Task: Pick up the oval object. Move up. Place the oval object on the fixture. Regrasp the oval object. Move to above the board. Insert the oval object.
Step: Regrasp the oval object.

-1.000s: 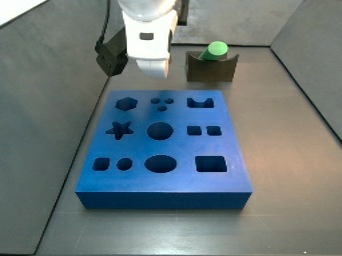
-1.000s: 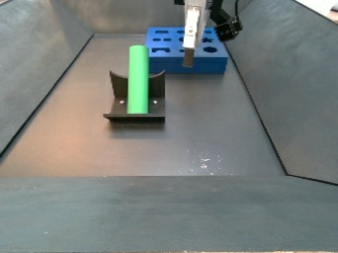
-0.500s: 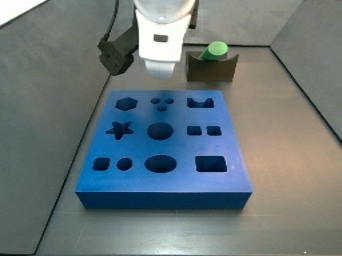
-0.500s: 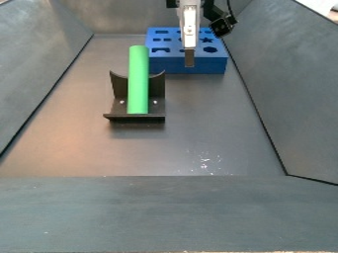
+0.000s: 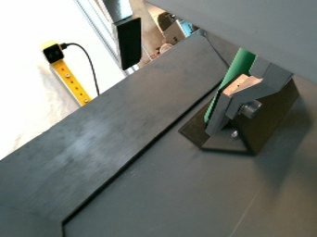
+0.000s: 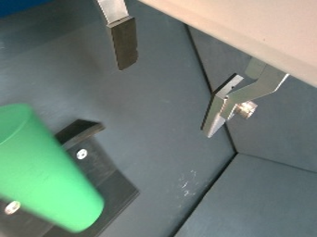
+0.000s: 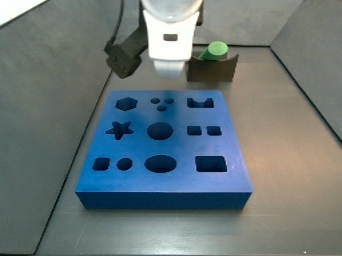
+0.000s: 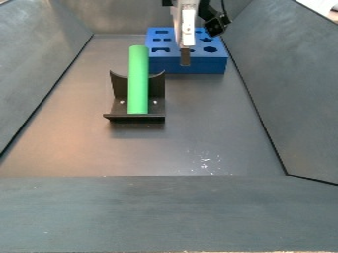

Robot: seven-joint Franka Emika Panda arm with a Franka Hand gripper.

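Gripper [image 6: 173, 79]: one; silver plate fingers [image 6: 120, 37] spread wide, nothing between them; hangs over the board's far edge, turned slightly since the earlier frame. Oval object [image 8: 137, 74]: one, smooth green rod, lying in fixture [image 8: 133, 107]: one, dark notched bracket. Board [image 7: 166, 148]: one, thick blue slab, shaped cut-outs.

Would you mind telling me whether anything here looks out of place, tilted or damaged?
Nothing stands out. The bright green rod with flat ends lies straight in the small dark notched fixture, the thick blue board with shaped cut-outs sits flat, and the gripper hangs open and empty near the board's far end.
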